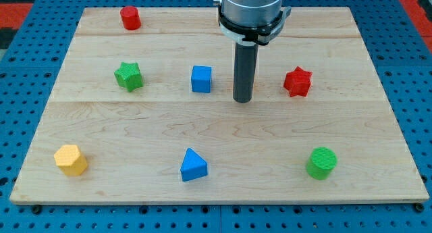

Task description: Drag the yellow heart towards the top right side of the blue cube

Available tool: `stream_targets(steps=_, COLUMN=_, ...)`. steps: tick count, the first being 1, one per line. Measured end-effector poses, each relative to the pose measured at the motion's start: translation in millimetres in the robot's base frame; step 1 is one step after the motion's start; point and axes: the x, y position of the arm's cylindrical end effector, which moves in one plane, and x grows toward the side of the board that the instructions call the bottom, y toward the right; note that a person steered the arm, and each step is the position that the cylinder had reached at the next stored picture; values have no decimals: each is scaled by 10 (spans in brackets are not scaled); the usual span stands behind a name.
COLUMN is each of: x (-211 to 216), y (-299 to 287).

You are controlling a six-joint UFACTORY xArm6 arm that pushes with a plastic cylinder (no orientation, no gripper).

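Observation:
The blue cube (201, 79) sits on the wooden board (216, 138), a little above its middle. My tip (243, 100) rests on the board just to the right of the blue cube, with a small gap between them. No yellow heart shows in the view. The only yellow block is a hexagon (71, 159) at the bottom left. The dark rod hides the patch of board right behind it.
A red cylinder (130, 18) stands at the top left. A green star (128, 76) lies left of the blue cube and a red star (298, 82) right of the rod. A blue triangle (194, 165) is at bottom centre and a green cylinder (322, 163) at bottom right.

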Motion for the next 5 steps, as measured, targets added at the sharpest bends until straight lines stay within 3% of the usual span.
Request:
stream_targets(steps=3, x=-917, y=448)
stream_targets(steps=5, x=-1225, y=-276)
